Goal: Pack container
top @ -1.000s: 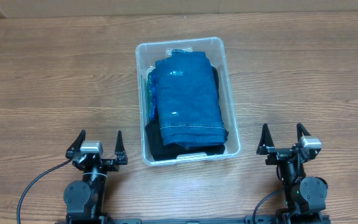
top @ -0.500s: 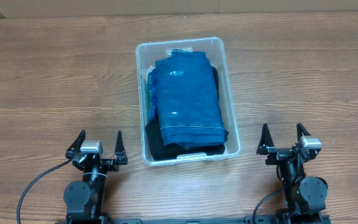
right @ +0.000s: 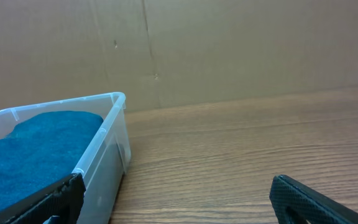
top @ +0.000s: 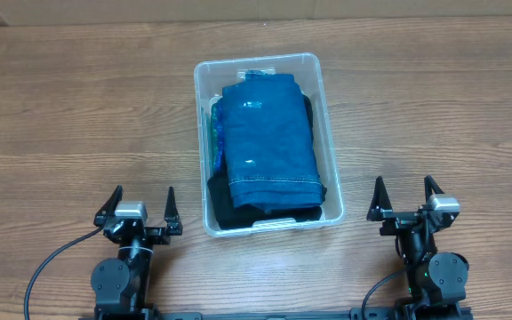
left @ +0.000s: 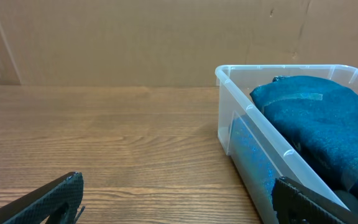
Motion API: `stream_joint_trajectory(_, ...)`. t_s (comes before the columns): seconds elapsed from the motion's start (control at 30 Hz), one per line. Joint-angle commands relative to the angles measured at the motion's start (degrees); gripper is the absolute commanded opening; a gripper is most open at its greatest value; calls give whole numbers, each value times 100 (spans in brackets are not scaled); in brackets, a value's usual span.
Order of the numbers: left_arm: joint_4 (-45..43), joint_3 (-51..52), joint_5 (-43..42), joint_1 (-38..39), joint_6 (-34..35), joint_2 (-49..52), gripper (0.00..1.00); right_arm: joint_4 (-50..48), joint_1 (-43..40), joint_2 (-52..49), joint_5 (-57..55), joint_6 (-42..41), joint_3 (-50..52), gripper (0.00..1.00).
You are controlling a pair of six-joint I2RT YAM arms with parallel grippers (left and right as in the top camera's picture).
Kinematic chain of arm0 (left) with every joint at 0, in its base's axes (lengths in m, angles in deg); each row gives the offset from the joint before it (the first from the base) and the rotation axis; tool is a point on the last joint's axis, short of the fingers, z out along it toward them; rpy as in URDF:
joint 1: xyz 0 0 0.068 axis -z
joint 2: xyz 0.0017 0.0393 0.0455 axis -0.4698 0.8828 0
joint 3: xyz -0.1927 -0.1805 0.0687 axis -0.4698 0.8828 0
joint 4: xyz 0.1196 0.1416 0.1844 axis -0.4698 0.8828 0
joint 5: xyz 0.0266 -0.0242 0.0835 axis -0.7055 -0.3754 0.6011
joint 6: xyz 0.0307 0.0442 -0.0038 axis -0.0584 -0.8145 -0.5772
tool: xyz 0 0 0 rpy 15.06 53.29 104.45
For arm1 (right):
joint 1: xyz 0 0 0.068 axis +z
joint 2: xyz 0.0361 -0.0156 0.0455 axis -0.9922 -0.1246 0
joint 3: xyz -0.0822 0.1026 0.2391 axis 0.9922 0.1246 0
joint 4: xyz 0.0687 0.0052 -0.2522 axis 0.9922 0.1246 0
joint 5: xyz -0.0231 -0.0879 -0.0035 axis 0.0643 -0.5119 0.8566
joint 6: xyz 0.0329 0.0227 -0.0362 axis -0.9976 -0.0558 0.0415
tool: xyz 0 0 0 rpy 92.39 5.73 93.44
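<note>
The clear plastic container point(top: 201, 107) stands in the middle of the wooden table. Folded blue denim point(top: 269, 138) lies on top inside it, over a black garment point(top: 256, 216) and a blue glittery item point(top: 215, 142) along the left wall. The container also shows in the left wrist view point(left: 253, 134) and the right wrist view point(right: 107, 140). My left gripper point(top: 140, 203) is open and empty at the near left, apart from the container. My right gripper point(top: 406, 191) is open and empty at the near right.
A brown cardboard wall point(left: 135, 40) stands along the far edge of the table. Bare wood lies to the left and right of the container.
</note>
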Motion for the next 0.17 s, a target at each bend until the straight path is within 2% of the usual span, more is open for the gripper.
stream_joint_trajectory(0.0, -4, 22, -101, -26, -151, -66, 100, -26, 26, 50, -57, -7, 59, 100)
stream_joint_trajectory(0.13, -2, 22, -101, -26, -151, -66, 100, -26, 26, 50, -57, -7, 59, 100)
